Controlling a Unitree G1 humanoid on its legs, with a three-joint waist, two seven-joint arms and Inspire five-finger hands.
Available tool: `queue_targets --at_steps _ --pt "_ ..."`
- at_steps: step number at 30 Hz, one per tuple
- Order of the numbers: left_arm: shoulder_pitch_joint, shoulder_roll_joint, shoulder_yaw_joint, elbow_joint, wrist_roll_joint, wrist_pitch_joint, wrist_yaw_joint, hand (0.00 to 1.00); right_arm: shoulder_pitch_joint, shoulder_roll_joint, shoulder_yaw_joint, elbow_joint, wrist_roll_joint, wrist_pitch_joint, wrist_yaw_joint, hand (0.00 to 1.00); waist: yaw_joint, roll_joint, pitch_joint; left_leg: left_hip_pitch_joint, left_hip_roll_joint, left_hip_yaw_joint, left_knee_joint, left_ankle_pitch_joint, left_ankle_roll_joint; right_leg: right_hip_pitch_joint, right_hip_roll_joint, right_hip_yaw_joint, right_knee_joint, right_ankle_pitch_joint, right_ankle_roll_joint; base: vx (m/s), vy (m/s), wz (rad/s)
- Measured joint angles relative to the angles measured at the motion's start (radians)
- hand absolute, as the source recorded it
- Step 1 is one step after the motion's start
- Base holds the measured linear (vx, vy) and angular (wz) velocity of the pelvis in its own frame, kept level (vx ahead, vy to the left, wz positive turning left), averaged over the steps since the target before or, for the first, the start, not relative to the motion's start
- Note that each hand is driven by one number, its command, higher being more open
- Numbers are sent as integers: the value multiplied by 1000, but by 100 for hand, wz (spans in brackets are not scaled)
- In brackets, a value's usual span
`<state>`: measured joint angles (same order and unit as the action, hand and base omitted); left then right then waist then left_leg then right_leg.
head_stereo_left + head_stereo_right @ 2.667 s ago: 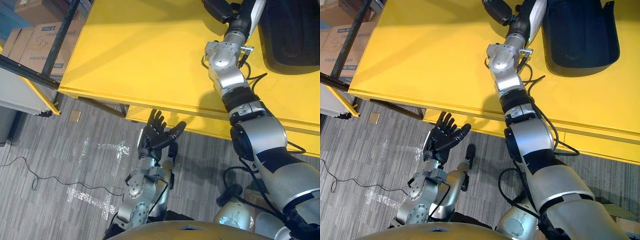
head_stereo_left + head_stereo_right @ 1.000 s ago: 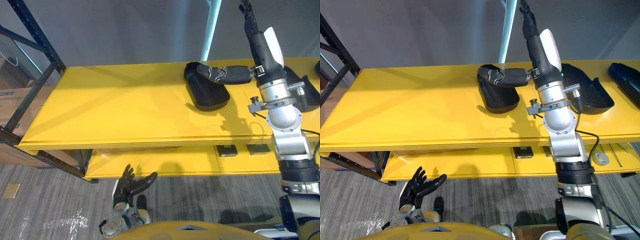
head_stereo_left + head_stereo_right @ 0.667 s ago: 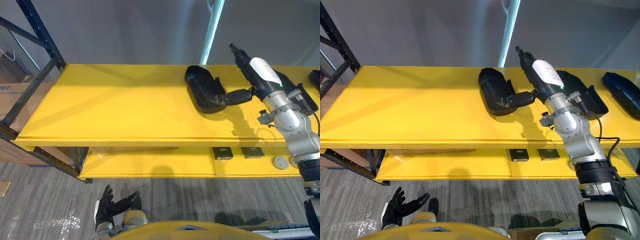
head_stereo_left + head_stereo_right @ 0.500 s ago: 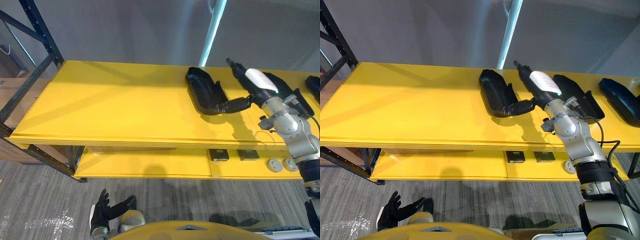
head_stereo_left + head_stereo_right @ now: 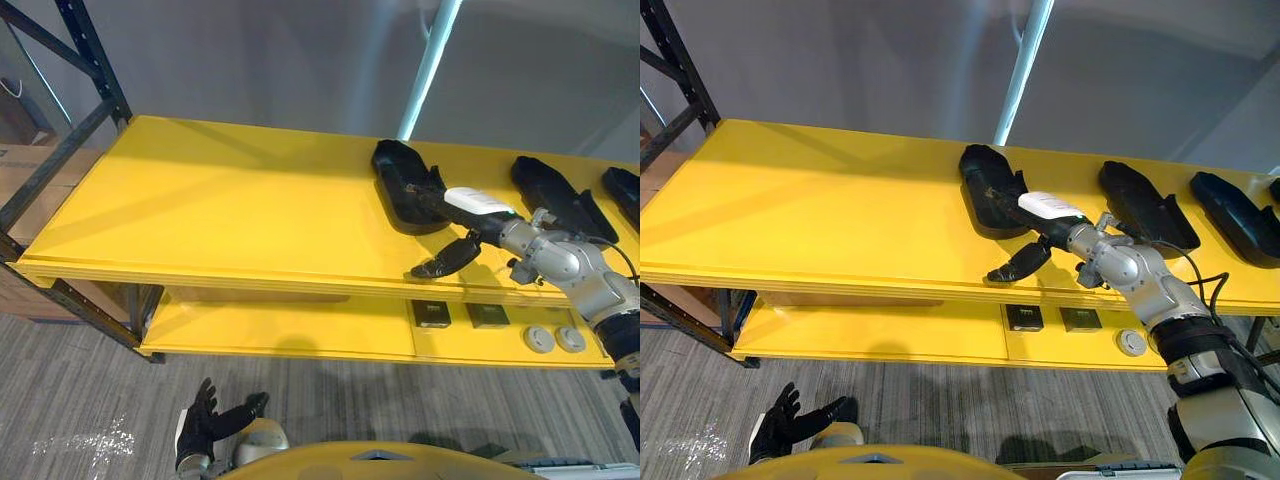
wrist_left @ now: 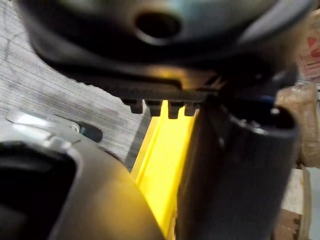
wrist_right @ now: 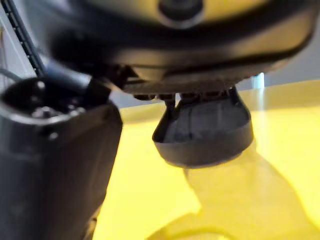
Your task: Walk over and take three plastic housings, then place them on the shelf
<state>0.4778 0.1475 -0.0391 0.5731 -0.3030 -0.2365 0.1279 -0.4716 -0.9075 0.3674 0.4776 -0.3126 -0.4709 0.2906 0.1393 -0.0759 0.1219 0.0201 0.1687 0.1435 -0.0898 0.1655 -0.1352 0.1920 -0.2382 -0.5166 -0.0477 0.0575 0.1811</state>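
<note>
While the right hand reaches straight-fingered, the housing lies just beyond.

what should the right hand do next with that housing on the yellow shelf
Probably move the right hand further over the leftmost housing and close it on it: it lies flat on the yellow shelf, and the thumb stands away from it, so nothing seems to grip it.

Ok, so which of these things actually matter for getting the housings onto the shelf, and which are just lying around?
For the job: left housing, middle housing, right housing, yellow shelf, right hand.
Just lying about: dark squares below, round white discs, black rack post, idle left hand.
</note>
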Motion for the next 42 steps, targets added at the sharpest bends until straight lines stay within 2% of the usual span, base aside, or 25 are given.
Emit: queue_targets --at_steps 3,4,8,12,16,23,28,35,42 --pt "-4 8 -1 8 0 0 -2 100 -27 0 58 30 -63 -17 3 100 18 -8 6 7 0 18 0 -1 1 2 1 10 -19 13 -2 2 8 -15" --pt "-6 9 0 8 0 0 -4 100 -28 0 66 38 -77 -16 3 0 22 -11 7 7 0 21 0 0 1 2 1 12 -23 16 -3 5 5 -8" --pt "-8 10 -1 14 0 -1 -5 100 -77 6 116 78 -117 -5 -37 0 30 -10 16 23 3 44 0 -1 -3 2 1 30 -26 22 3 13 7 -14" --pt "-18 10 -5 28 0 -1 -5 100 -113 17 116 96 -151 9 -103 0 26 -2 22 29 9 53 0 -3 -5 1 4 35 -28 21 0 2 0 -10" --pt "-23 18 -21 28 0 -1 -5 100 -131 60 114 117 -151 25 -151 0 36 -1 22 42 24 68 0 -10 -15 1 14 35 -33 16 -8 7 -7 -12" --pt "-42 18 -31 44 -1 0 -10 100 -129 144 117 157 -155 33 -162 0 47 3 25 42 26 68 1 -9 -18 1 15 27 -32 17 -6 9 1 0" --pt "-43 17 -32 44 -1 0 -10 100 -129 170 125 158 -154 55 -163 0 51 4 26 41 26 67 1 -9 -18 3 15 24 -29 17 -5 6 1 0" --pt "-46 16 -32 42 -1 1 -10 100 -127 218 113 157 -148 146 -180 0 47 9 45 44 24 54 1 -10 -19 16 14 2 -29 12 -3 -9 7 3" --pt "-45 15 -34 34 -1 5 -8 100 -125 342 42 157 -108 311 -235 0 46 12 52 43 10 50 1 -14 -19 20 0 -4 -32 18 7 -3 6 2"
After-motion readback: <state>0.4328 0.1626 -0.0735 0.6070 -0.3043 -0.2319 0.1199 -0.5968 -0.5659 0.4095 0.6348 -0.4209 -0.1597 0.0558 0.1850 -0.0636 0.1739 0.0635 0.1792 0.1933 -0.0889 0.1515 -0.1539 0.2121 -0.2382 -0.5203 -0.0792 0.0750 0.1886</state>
